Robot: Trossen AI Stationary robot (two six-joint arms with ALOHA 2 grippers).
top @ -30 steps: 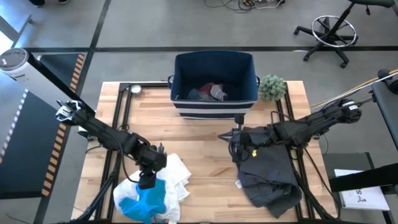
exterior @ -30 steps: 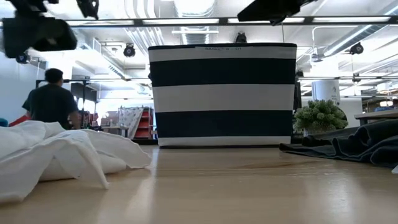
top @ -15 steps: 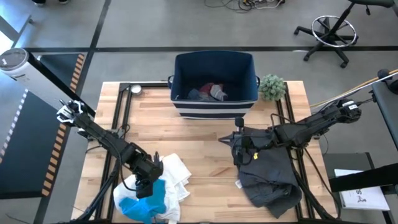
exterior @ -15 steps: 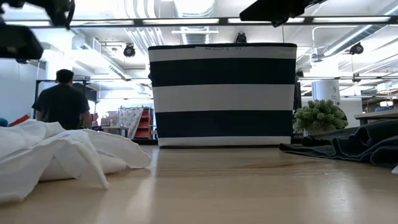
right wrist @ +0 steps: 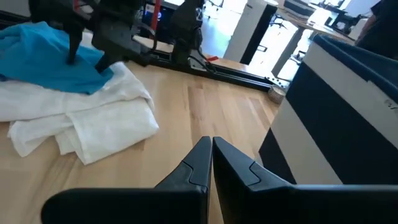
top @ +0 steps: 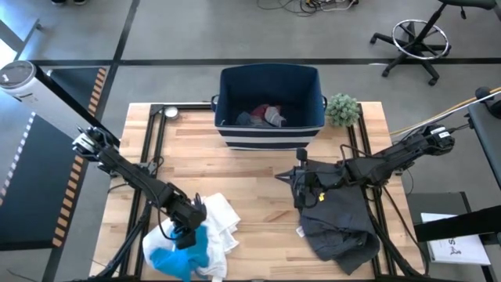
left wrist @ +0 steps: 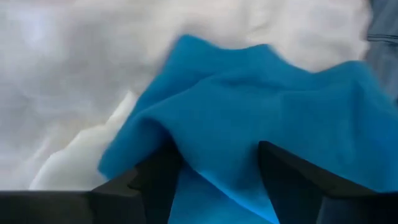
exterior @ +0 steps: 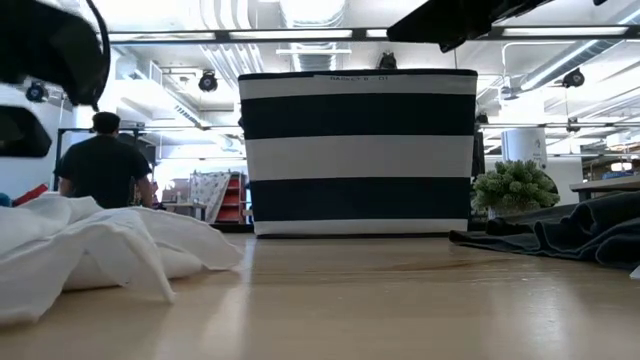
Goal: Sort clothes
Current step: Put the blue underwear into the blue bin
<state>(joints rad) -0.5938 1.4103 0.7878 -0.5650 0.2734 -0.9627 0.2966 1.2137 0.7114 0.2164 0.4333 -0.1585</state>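
Since one second ago the left hand (top: pixel 185 233) has moved down toward 6 o'clock onto the teal-blue piece (top: pixel 182 254), fingers spread over a raised fold; lying on the white garment (top: pixel 221 221), it looks light and limp, so pinching that fold seems best.

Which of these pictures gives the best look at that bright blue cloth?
The left wrist view: the blue cloth fills it, between the left gripper's open fingers. The high view shows it small on the white garment; the right wrist view from afar; the low view not at all.
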